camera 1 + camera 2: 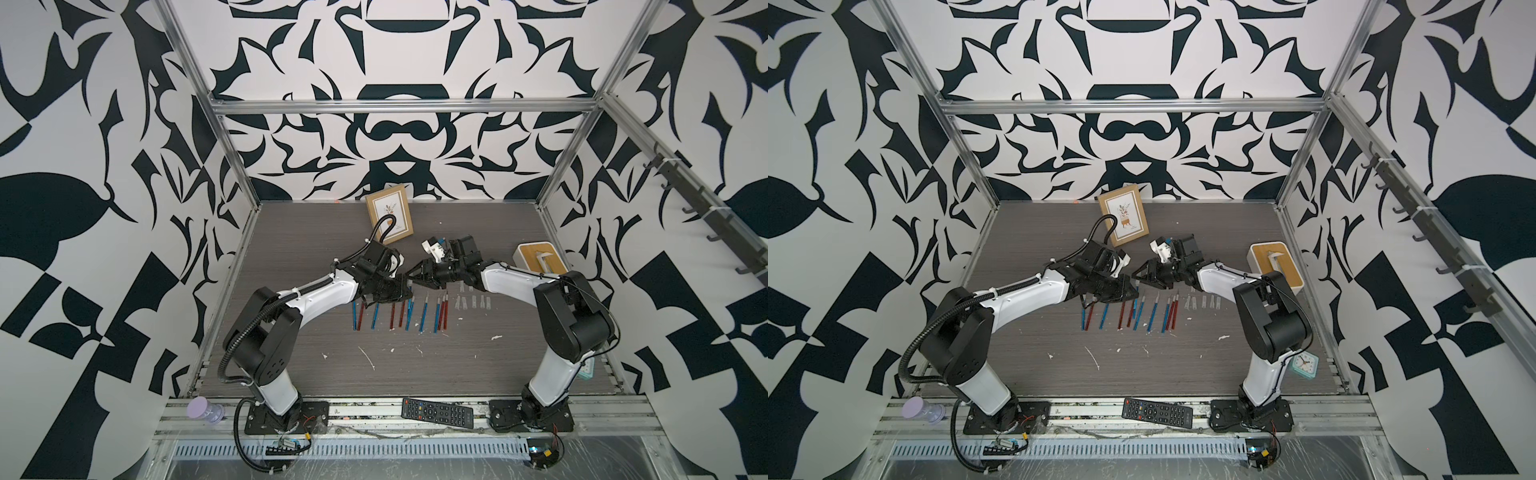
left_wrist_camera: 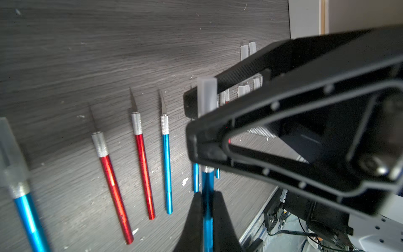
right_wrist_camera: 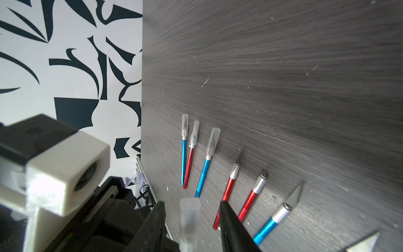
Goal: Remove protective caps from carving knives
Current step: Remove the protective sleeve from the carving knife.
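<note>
1. Knives to start: a row of carving knives lies side by side across the dark table, blades pointing at the back wall.
2. At the row's left end, three capped knives, blue, red and blue, all wear their translucent sleeves.
3. Next along come the bare knives, two red and one blue, with their blades uncovered.
4. Over the middle of the row, the left gripper is clamped tight on the handle of a blue knife. It holds the knife up above the others, tip toward the other arm.
5. On that knife's blade sits the cap, whitish and see-through, not off yet.
6. The right gripper straddles the cap with one finger on each side. The right wrist view shows a gap on both sides, so the jaws are apart and grip nothing.
7. Right of the row, loose caps lie in a small cluster on the table, apart from the knives.
8. Farther right, a white box with a wooden top sits near the table's edge.
</note>
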`<state>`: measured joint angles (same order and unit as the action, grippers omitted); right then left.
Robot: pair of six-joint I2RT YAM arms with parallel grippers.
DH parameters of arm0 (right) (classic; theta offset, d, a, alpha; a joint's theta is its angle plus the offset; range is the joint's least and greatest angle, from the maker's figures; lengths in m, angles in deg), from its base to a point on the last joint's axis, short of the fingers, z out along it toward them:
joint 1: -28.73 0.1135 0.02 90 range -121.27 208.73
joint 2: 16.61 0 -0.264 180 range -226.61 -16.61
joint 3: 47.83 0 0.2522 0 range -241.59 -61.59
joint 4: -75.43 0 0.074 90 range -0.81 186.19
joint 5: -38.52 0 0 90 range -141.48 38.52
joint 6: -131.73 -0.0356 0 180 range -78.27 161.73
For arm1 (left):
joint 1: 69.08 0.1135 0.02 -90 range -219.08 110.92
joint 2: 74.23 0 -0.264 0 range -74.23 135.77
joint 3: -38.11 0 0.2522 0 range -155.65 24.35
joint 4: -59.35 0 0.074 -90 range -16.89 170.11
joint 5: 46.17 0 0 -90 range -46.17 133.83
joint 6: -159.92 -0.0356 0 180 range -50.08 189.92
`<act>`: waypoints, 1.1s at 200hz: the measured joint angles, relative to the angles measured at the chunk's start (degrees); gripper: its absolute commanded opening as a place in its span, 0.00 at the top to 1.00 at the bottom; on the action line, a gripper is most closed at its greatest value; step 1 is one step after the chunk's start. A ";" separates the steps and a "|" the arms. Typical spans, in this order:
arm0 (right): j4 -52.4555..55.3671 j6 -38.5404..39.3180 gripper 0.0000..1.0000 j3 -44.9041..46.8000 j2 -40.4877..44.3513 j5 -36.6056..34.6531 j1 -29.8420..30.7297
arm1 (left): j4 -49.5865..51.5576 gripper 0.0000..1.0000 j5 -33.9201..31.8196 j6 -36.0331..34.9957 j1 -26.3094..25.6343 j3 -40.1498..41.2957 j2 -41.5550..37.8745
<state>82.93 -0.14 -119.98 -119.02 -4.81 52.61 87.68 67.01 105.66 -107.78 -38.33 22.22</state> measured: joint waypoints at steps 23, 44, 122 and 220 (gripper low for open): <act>-0.61 -0.66 0.64 0.37 -0.13 -0.02 0.20 | 0.02 1.00 -0.02 -0.15 0.00 0.00 0.02; -1.44 -1.40 0.68 0.72 -0.13 0.00 0.48 | 0.02 1.00 -0.07 -0.20 0.00 0.00 0.11; -5.22 -4.31 0.83 2.01 -0.15 0.07 0.87 | 0.33 1.00 -1.33 -0.28 0.00 0.00 0.17; -9.14 -7.45 0.85 0.92 -3.37 0.79 0.61 | 1.73 1.00 -3.45 -1.27 0.07 0.00 0.17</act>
<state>73.79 -7.59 -119.06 -122.38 -4.02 53.22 89.40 63.56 104.40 -107.71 -38.33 22.39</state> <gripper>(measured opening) 0.158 0.096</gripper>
